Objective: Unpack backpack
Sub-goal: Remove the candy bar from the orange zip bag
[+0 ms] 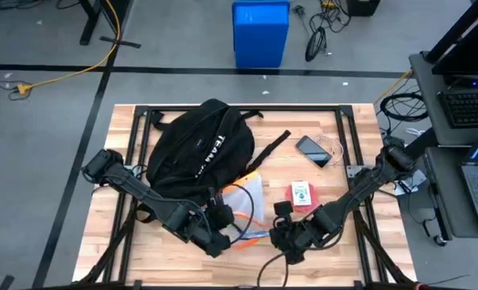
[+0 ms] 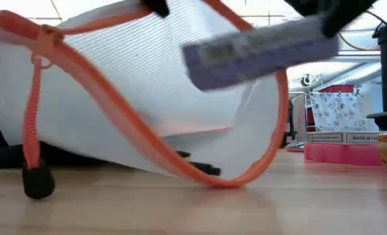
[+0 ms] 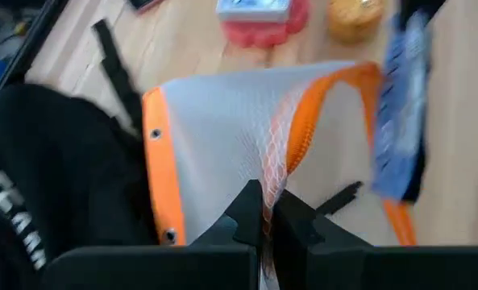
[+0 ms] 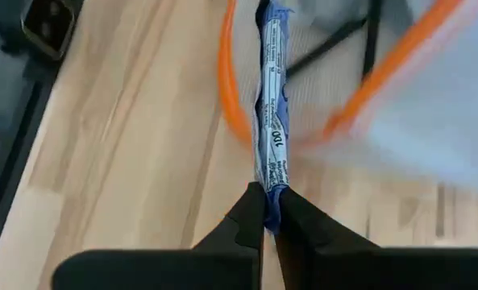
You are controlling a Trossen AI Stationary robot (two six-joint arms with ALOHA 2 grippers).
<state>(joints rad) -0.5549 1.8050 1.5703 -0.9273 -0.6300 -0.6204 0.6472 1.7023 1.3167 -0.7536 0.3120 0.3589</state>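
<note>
The black backpack (image 1: 200, 149) lies on the table's far left part, its white lettering (image 3: 13, 217) showing. In front of it is a white mesh pouch (image 1: 243, 205) with an orange zipper edge (image 2: 115, 108); my left gripper (image 3: 264, 211) is shut on it. My right gripper (image 4: 269, 205), right of the pouch near the front edge, is shut on a thin blue packet (image 4: 271, 105). The packet's far end is at the pouch's open mouth (image 2: 258, 49). The pouch's lower edge (image 2: 209, 176) rests on the table. My left gripper pinches a bunched fold of the pouch's white mesh (image 3: 269, 173) between its two fingers, close to the orange zipper edge. The mesh rises from the fingers in a gathered ridge, and the pouch's mouth is held up off the table. My right gripper pinches the blue packet's near end (image 4: 272, 181) between its two fingers. The fingers lie along the packet, which runs straight away from them, edge-on, toward the pouch's mouth. The packet is lifted clear of the table (image 2: 258, 49).
A black phone (image 1: 313, 151) lies far right of the backpack, with a loose black strap (image 1: 272, 149) beside it. A white card box (image 1: 301, 195) on a pinkish-red object sits just beyond my right gripper, next to a yellow object (image 3: 353, 14). Black frame rails (image 1: 239, 107) border the table.
</note>
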